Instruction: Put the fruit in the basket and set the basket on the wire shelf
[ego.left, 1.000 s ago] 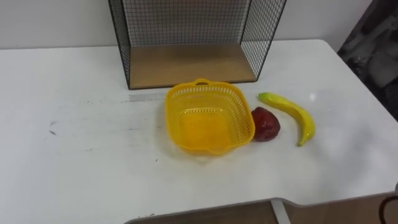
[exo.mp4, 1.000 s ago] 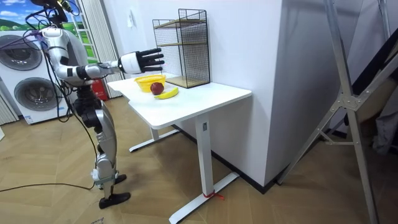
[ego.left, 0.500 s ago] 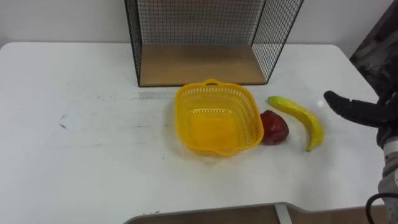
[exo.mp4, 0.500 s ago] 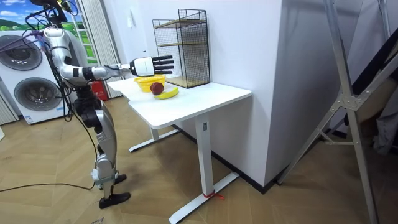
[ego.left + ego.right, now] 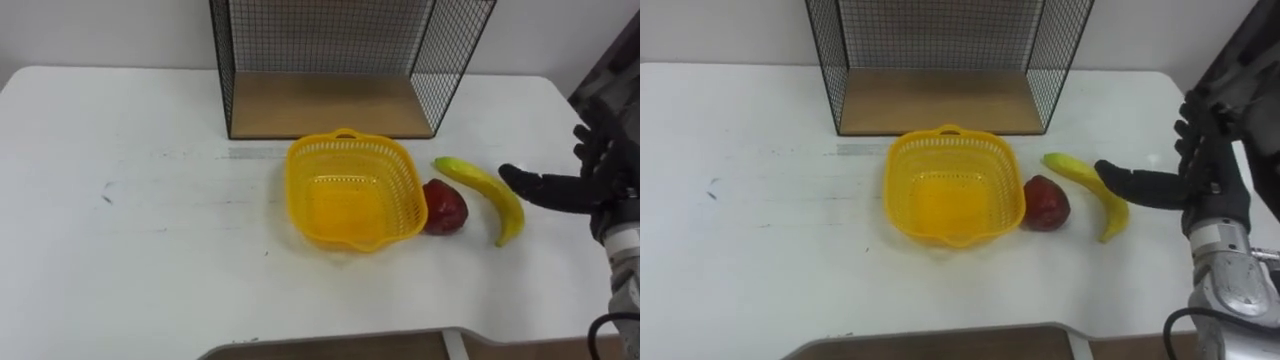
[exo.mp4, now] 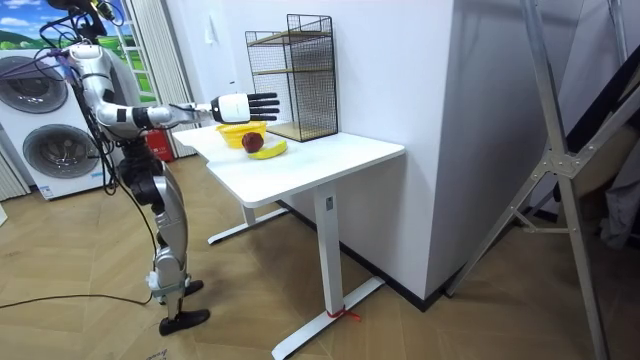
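Step in hand, by my read: first fruit pickup. Right robot hand (image 5: 1208, 186) hovers w/ fingers straight & spread, holding nothing, thumb tip just beside banana (image 5: 470, 177). Banana & red fruit (image 5: 443, 208) lie on bench (image 5: 130, 230), right of empty yellow basket (image 5: 305, 200); wire shelf (image 5: 330, 105) behind. Next: lower onto banana, curl round it, lift into basket.
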Available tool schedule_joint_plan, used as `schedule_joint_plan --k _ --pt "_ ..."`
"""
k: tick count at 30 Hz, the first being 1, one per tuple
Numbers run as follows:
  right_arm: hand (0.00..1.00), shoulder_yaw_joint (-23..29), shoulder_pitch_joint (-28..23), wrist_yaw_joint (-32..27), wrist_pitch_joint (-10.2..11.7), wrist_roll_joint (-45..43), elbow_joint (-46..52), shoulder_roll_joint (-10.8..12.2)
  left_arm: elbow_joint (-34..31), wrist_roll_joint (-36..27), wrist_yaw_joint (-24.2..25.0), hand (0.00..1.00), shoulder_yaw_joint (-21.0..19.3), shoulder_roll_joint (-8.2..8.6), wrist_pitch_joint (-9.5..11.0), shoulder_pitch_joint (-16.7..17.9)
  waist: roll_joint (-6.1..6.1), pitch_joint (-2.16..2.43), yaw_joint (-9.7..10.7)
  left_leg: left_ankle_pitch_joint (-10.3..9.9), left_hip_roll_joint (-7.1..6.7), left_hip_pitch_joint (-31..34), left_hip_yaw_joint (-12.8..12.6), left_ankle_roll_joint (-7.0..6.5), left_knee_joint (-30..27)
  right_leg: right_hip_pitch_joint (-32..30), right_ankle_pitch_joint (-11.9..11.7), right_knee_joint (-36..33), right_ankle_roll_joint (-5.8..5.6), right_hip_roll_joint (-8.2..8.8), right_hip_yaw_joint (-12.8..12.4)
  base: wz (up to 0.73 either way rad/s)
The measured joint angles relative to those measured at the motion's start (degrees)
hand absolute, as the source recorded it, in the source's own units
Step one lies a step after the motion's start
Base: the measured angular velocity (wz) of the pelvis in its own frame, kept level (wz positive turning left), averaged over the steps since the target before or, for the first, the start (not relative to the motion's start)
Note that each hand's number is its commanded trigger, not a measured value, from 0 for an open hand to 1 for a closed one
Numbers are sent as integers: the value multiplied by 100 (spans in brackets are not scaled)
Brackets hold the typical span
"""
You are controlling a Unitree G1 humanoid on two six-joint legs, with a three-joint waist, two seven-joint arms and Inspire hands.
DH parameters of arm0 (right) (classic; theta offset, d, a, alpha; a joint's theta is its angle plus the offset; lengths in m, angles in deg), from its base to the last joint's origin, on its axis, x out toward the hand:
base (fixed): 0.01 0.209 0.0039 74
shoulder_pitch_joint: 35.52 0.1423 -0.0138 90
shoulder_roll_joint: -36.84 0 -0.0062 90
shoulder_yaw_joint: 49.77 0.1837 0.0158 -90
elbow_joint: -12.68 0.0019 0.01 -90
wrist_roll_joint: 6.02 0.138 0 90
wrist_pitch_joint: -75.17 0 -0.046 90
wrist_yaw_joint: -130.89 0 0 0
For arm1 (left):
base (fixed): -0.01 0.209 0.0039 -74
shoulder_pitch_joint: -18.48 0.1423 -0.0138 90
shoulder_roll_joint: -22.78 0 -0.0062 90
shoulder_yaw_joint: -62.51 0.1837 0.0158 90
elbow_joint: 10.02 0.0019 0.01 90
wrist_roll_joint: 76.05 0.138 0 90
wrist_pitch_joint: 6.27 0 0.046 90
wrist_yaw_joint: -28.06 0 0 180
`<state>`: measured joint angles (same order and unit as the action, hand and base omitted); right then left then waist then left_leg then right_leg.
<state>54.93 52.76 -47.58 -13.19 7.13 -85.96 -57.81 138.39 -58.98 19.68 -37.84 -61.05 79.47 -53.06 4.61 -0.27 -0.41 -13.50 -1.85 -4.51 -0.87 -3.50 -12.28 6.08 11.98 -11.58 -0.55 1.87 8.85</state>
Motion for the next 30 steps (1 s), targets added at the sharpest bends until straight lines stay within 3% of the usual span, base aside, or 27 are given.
schedule_joint_plan --k 14,20,23,30 --pt "0 -11 -3 346 0 -472 -58 0 2 9 7 0 9 -3 50 -21 4 11 14 -1 -4 4 34 1 -58 47 -7 -2 11 1 56 2" --pt "0 -274 -3 469 -54 -907 -66 -31 2 67 8 0 8 -35 50 -26 95 43 -4 0 -5 2 89 1 -53 60 -7 -1 11 0 76 2" --pt "0 -455 -3 584 -55 -1214 -67 -32 27 110 8 0 8 -48 50 -60 157 30 -14 0 -6 1 104 1 -76 74 -10 3 14 3 95 0" --pt "0 -586 -3 765 -125 -1863 -67 -32 123 108 8 0 104 -64 44 -126 159 20 -113 -1 -9 2 118 1 -39 82 -17 4 13 6 126 1"
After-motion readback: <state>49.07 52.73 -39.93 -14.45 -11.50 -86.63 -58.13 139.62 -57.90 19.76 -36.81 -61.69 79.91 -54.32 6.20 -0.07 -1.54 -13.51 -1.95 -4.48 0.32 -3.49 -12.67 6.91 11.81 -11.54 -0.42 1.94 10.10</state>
